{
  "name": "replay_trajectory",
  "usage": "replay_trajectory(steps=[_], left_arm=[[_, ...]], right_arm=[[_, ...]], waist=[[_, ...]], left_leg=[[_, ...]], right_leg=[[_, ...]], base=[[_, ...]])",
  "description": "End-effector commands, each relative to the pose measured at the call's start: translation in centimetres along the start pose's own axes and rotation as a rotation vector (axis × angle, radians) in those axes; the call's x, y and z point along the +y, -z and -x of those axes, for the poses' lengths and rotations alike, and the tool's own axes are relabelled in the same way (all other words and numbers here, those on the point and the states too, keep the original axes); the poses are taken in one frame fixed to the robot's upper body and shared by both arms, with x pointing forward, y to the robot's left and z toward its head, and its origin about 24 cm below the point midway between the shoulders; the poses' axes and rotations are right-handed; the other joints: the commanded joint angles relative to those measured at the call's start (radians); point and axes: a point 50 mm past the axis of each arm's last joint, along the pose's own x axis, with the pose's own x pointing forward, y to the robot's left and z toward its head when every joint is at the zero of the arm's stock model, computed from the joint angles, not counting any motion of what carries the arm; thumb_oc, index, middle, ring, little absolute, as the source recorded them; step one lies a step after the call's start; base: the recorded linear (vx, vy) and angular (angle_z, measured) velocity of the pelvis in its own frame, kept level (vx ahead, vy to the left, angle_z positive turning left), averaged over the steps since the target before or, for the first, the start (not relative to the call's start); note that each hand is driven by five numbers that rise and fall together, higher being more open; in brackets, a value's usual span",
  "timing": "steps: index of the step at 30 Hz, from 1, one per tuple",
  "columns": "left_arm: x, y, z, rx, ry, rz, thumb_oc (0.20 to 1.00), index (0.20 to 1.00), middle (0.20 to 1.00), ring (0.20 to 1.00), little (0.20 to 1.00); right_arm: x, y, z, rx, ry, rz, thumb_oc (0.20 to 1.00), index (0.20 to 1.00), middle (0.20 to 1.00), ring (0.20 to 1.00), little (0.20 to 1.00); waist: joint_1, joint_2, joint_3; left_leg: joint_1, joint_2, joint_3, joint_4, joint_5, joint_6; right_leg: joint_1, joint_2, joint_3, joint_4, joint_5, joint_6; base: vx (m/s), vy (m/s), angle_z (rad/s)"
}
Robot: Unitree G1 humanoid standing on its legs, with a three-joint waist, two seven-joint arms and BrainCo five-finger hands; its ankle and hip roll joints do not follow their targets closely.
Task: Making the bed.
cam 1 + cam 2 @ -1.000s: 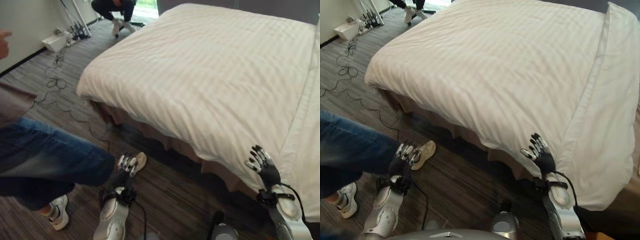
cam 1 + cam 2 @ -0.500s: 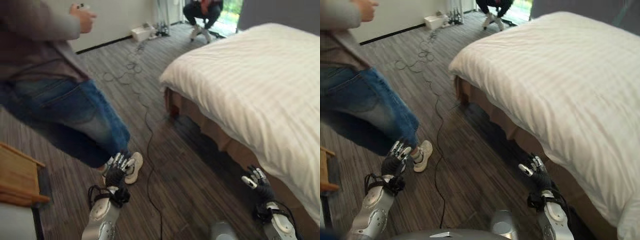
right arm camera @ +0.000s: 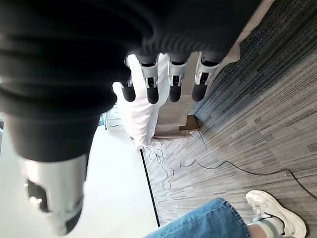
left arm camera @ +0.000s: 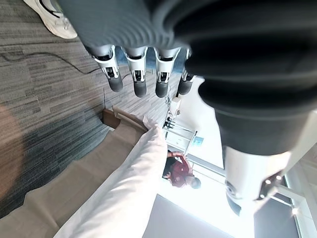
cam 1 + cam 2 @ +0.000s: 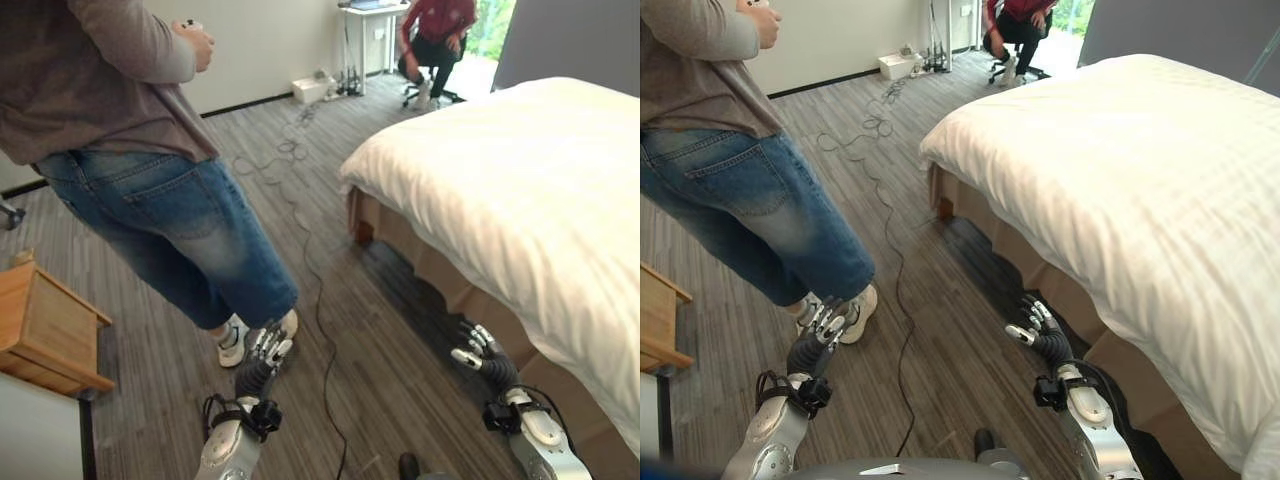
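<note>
A grey wood-plank floor runs under me, with the bed along my right side; its white striped duvet lies spread over the top, reaching down past the near edge and round the foot corner, and it looks fairly smooth from here, with no bunching that I can make out. Below the duvet a tan bed skirt shows along the near edge. By that I judge the cover to be largely laid already; what may be left is tidying the hang along the near edge and anything at the head end, which I cannot see.

My right hand hangs low over the floor just beside the near edge of the bed, fingers straight and spread, holding nothing and not touching the duvet; my left hand is out over the floor, well apart from the bed, fingers likewise relaxed and empty. So no grasp on the bedding is in progress.

Close to my left hand stands a person in blue jeans and a grey-brown top, one pale shoe just beyond my fingers; a thin black cable trails across the floor toward the far wall. A wooden stand sits at my far left; a second person in red sits on a chair beyond the foot of the bed.
</note>
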Motion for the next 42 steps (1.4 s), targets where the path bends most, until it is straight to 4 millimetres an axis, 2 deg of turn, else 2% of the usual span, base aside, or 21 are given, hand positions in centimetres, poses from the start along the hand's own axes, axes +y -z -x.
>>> replay_trajectory(steps=[1, 8, 20, 42], left_arm=[[-0.6, -1.9, -0.7, -0.096, 0.042, 0.017, 1.0, 1.0, 1.0, 1.0, 1.0], [-0.7, -1.5, -0.7, -0.077, 0.041, 0.017, 1.0, 1.0, 1.0, 1.0, 1.0], [-0.3, -1.2, -0.6, -0.072, 0.016, 0.023, 1.0, 1.0, 1.0, 1.0, 1.0], [-0.6, -1.2, -1.0, -0.071, 0.031, 0.015, 1.0, 1.0, 1.0, 1.0, 1.0]], right_arm=[[0.6, -3.0, -1.0, -0.136, -0.056, 0.047, 1.0, 1.0, 1.0, 1.0, 1.0], [0.6, -3.1, -1.0, -0.143, -0.048, 0.042, 1.0, 1.0, 1.0, 1.0, 1.0], [1.8, -2.9, -1.1, -0.129, -0.119, 0.064, 1.0, 1.0, 1.0, 1.0, 1.0], [1.7, -2.8, -1.0, -0.126, -0.116, 0.091, 1.0, 1.0, 1.0, 1.0, 1.0]], waist=[[0.002, -0.022, 0.005], [0.0, -0.025, 0.002], [0.005, -0.022, 0.009], [-0.005, -0.012, 0.013]], left_leg=[[0.001, -0.076, -0.025, 0.01, -0.016, 0.054], [0.013, -0.072, -0.026, 0.01, -0.017, 0.053], [0.027, -0.065, -0.013, 0.01, -0.019, 0.051], [0.037, -0.068, -0.024, 0.01, -0.024, 0.054]], right_leg=[[0.032, 0.031, -0.045, 0.043, -0.054, -0.018], [0.046, 0.032, -0.039, 0.04, -0.057, -0.021], [0.061, 0.033, -0.036, 0.024, -0.053, -0.019], [0.072, 0.026, -0.022, 0.029, -0.061, -0.021]], base=[[-0.01, -0.013, -0.11], [0.0, -0.002, -0.01], [0.0, 0.0, 0.0], [0.0, 0.0, 0.0]])
